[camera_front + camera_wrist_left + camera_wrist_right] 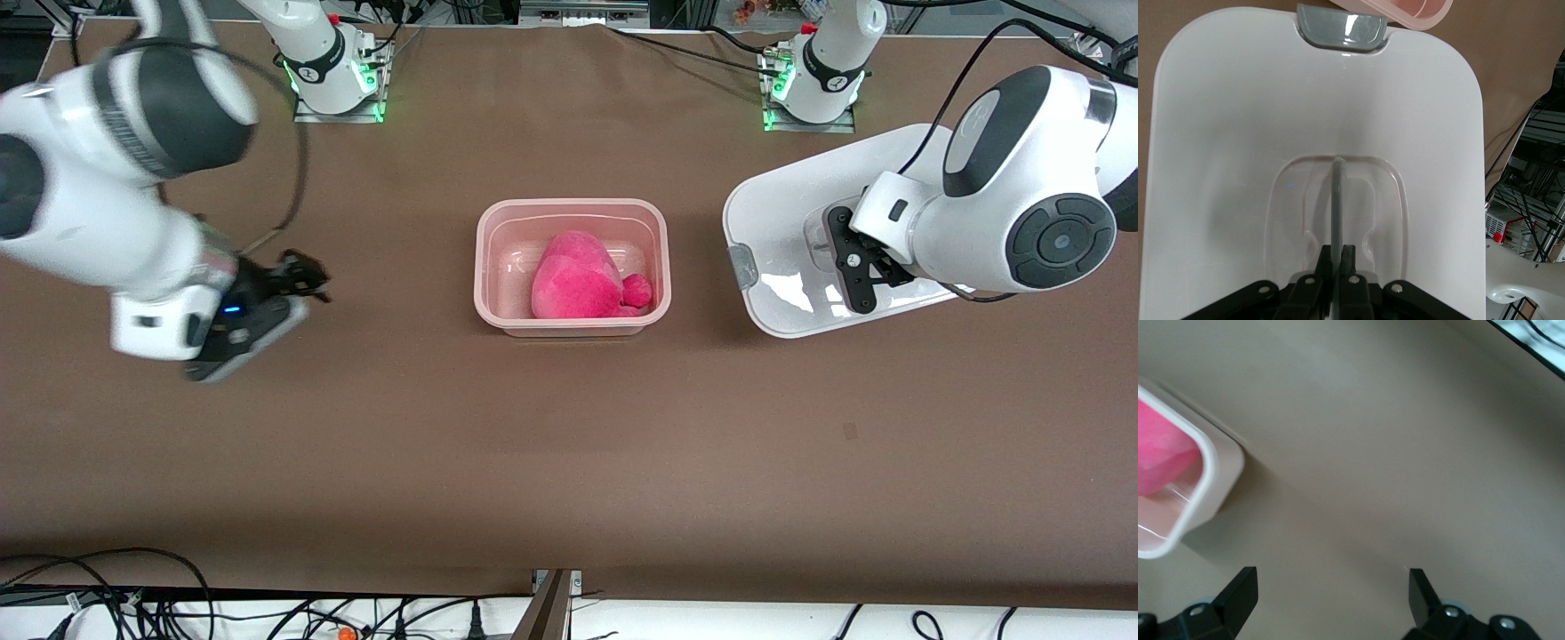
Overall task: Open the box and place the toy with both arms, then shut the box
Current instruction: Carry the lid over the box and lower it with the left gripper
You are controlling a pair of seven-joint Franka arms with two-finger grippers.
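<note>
Brown cloth-covered table (569, 444), arm bases along its top edge in the front view, cables trailing off the edge nearest the camera.

Going across the front view from its left side. Right gripper (298, 276) sits high over bare cloth toward the right arm's end of the table, fingers spread wide and empty; its wrist view shows only one corner of the tub and open table between the fingertips (1241, 593). Reads as clear of the work.

Centre: box (572, 265), translucent pink tub, uncovered. Toy (582, 277) lies inside it, bright pink, filling the half toward the left arm's end.

Toward the left arm's end: lid (787, 222), white, grey end clip (742, 267) facing the tub, held tilted over the table just beside the box. Left gripper (855, 262) is clamped shut on the lid's centre handle (1338, 200); wrist view shows the fingers pinching the thin grey bar in its clear recess.

Step in hand, by my judgement: closing. To do it well:
- level the lid before carrying it over
- line both rounded ends up with the tub rim
- lower straight down, press evenly

Obstacles: the toy's top appears close to rim height and may hold the lid up. A narrow pinch on the handle could let the lid swing. Nothing else lies between lid and box.
</note>
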